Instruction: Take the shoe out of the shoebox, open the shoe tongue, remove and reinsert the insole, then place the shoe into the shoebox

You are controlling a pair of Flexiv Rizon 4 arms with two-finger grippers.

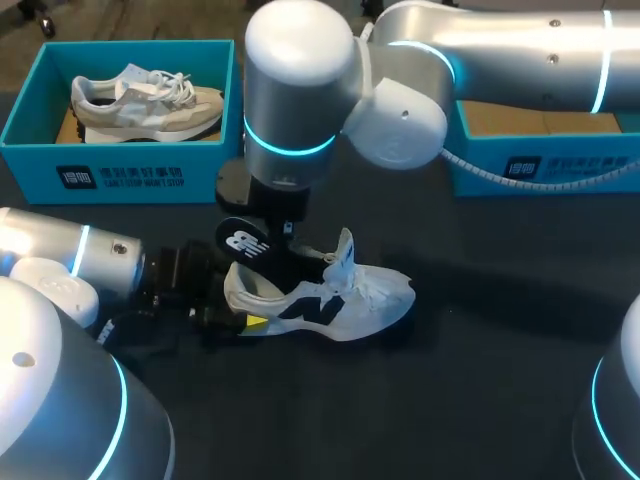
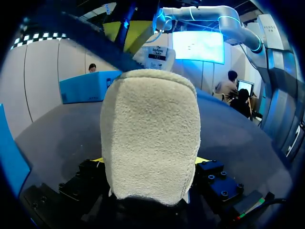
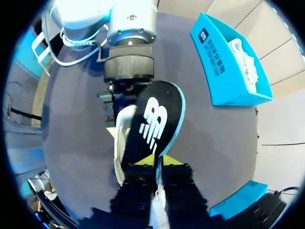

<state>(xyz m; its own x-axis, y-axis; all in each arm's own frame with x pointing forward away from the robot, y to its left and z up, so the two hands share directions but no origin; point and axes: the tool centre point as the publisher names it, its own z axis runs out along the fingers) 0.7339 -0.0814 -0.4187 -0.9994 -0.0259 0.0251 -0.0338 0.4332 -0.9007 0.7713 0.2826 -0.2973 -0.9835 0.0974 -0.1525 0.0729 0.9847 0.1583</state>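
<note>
A: Left wrist view, nearest first: what's held?

B: Left jaws clamp the heel of the shoe (image 2: pixel 150 133), left of the middle of the bench (image 1: pixel 480 330). Its long axis runs toward the right edge, toe leading.

A: And the insole (image 3: pixel 155 119)?

B: Right jaws pinch it, tilted just above the heel opening. I'd judge it goes down and toeward. The shoebox (image 1: pixel 120 165) sits at the far-left corner.

The heel of the shoe (image 2: pixel 150 138) is nubbly, fleecy cloth — the insole (image 3: pixel 155 121) smooth and matt.
</note>
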